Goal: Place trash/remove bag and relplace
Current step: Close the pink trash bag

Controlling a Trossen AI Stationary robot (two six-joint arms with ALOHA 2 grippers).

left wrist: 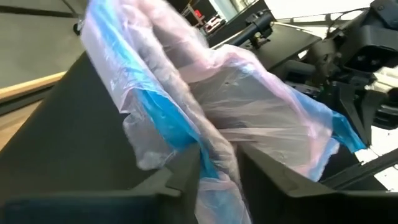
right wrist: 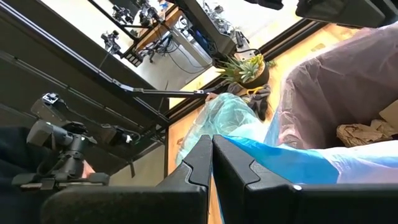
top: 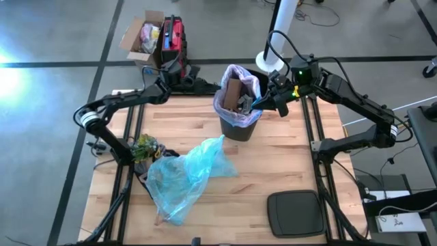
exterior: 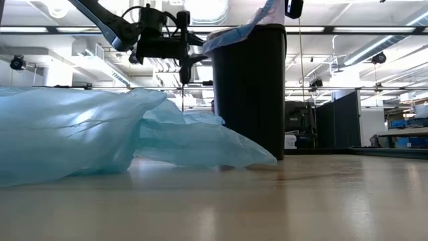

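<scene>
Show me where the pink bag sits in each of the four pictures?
High view: the bag lines the black bin at the table's far middle.
Low view: only its edge drapes over the bin's rim, top centre.
Left wrist view: it fills the middle, pinched by the left gripper.
Right wrist view: right side, holding brown paper.
Shared landmark: the blue bag.

Bin (top: 240,128): black, standing on the tabletop (top: 273,160), which is pale blond wood with plank seams.
Bag (top: 235,76) lining the bin: translucent pale pink-lavender, with a bright blue drawstring band (left wrist: 165,121) at its rim.
Trash (top: 234,92) inside the bin: brown paper and cardboard.
Loose plastic bag (top: 184,174) near the bin: translucent light blue.
Lid (top: 295,213) farther from the bin: matte black.
Both hands, left hand (left wrist: 217,180) and right hand (right wrist: 212,163): dark.
</scene>
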